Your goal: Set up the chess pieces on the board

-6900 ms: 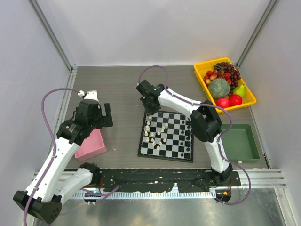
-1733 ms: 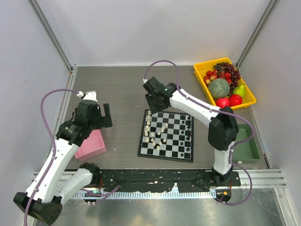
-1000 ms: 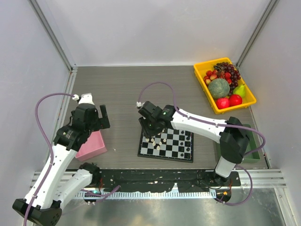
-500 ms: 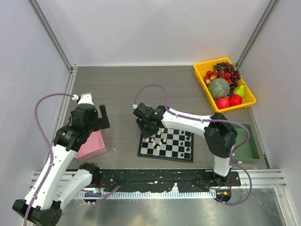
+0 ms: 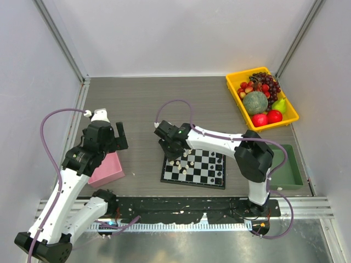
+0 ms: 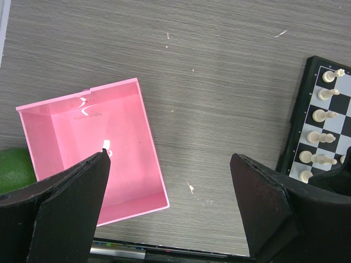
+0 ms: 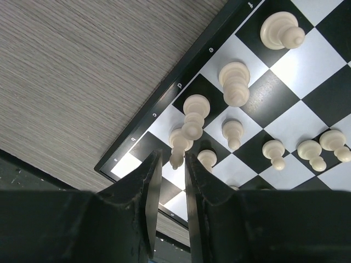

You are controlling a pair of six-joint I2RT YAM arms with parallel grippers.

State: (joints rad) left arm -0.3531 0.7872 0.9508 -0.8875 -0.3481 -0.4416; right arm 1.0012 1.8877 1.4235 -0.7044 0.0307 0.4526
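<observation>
The board [image 5: 206,170] lies at the table's middle, with white chess pieces [image 5: 185,162] on its left half and black ones [image 5: 219,159] along its right side. My right gripper [image 5: 174,155] hangs low over the board's left edge. In the right wrist view its jaws [image 7: 171,156] stand narrowly apart around the top of a white piece [image 7: 179,142], with a sliver of gap showing. More white pieces [image 7: 236,82] stand beyond, near the border [image 7: 164,101]. My left gripper [image 6: 169,158] is wide open and empty above bare table, between the pink box [image 6: 88,148] and the board [image 6: 299,126].
The empty pink box [image 5: 107,169] sits left of the board, with a green round thing [image 6: 13,167] beside it. At the back right is a yellow tray [image 5: 230,85] of fruit. A green bin [image 5: 296,164] stands at the right, behind the right arm.
The right gripper came from the board's far left corner down to its near left rows and its jaws are now closing around a white piece. The left arm shifted only slightly.
</observation>
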